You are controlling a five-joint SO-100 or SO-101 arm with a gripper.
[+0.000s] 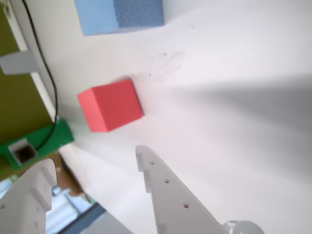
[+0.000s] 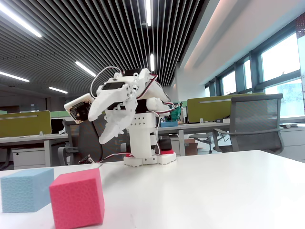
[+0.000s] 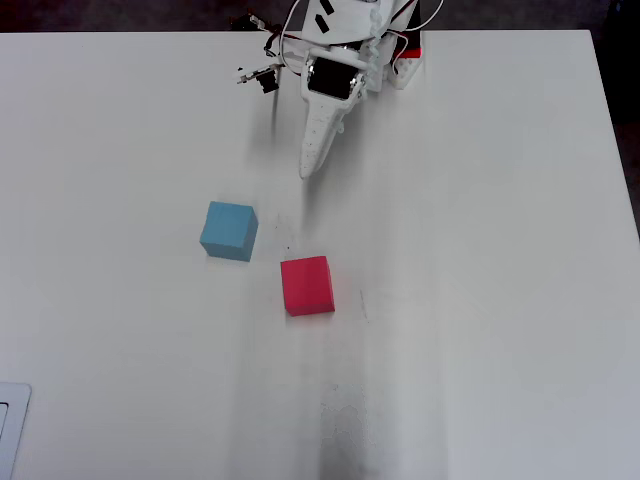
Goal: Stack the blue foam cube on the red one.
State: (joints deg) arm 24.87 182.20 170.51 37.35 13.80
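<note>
The blue foam cube (image 3: 229,230) rests on the white table, left of the table's middle in the overhead view. The red one (image 3: 307,285) sits a short way to its lower right, apart from it. My gripper (image 3: 308,170) hangs in the air near the arm's base, above the table and clear of both cubes. In the wrist view its white fingers (image 1: 165,187) are spread wide around my gripper (image 1: 95,158), open and empty, with the red cube (image 1: 111,105) just ahead and the blue cube (image 1: 119,14) farther off. In the fixed view the blue cube (image 2: 26,188) and red cube (image 2: 77,198) stand in front.
The arm's base (image 3: 400,60) stands at the table's far edge with loose wires (image 3: 255,75) beside it. In the wrist view, a black cable (image 1: 46,68) and a green block (image 1: 34,144) lie past the table edge. Office chairs (image 2: 252,124) stand behind the table.
</note>
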